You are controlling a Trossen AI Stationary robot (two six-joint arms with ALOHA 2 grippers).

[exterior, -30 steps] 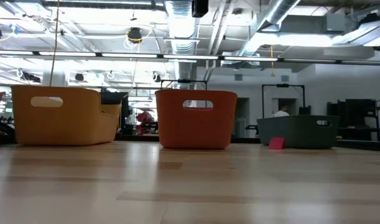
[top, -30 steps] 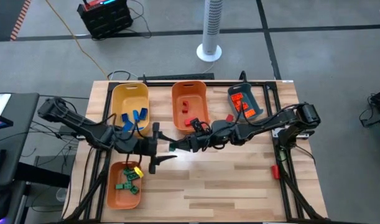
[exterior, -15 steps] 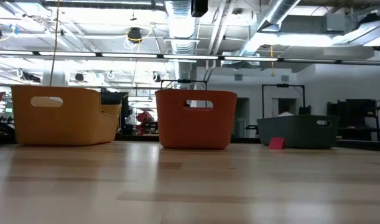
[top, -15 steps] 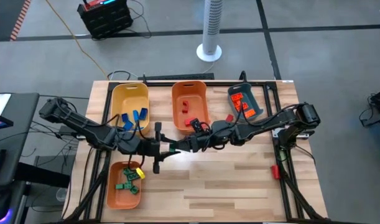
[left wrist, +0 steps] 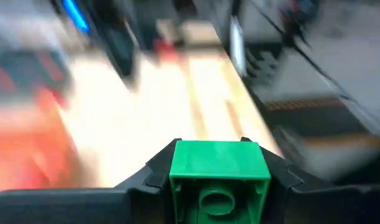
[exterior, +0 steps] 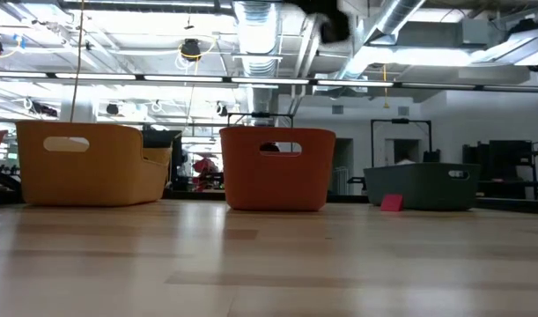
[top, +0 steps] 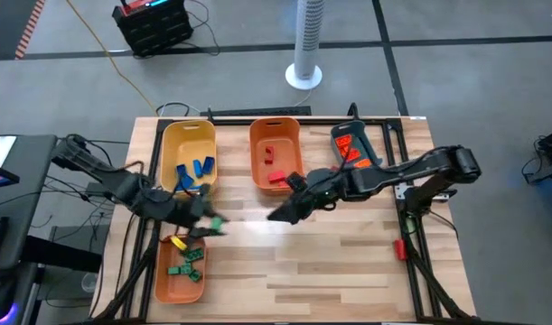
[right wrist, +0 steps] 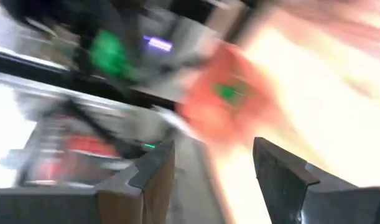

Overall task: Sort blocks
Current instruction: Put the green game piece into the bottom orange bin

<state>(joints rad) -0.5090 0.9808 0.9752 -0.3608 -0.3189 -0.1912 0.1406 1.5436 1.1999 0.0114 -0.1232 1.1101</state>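
My left gripper [top: 209, 224] hangs over the table's left middle, just past the far end of the near orange bin [top: 163, 275], and is shut on a green block [top: 216, 221]. The left wrist view shows that block [left wrist: 217, 171] end-on between my fingers. My right gripper [top: 277, 216] is above the table's middle, open and empty [right wrist: 211, 168]. Green blocks [top: 187, 262] and a yellow one [top: 176, 242] lie in the near orange bin. Blue blocks [top: 196, 168] lie in the yellow bin [top: 187, 135], red ones [top: 276, 177] in the far orange bin [top: 276, 134], orange ones [top: 351, 147] in the teal bin [top: 362, 152]. My left gripper pinches the green block between its two fingers [left wrist: 153, 175], one on each side wall [left wrist: 176, 177]. The block's hollow underside [left wrist: 217, 202] faces the wrist camera. The block is lifted clear of the table.
Three bins stand in a row along the far edge: yellow [exterior: 91, 163], orange [exterior: 277, 167] and teal [exterior: 423, 185]. A small red thing [top: 397, 246] sits at the table's right edge. Bare wood [top: 330, 271] spreads across the near right part.
The two grippers stood tip to tip over the table's middle. They have drawn apart since: my left gripper has swung toward the left edge and the near orange bin, carrying the green block, and my right gripper has pulled back toward the right.
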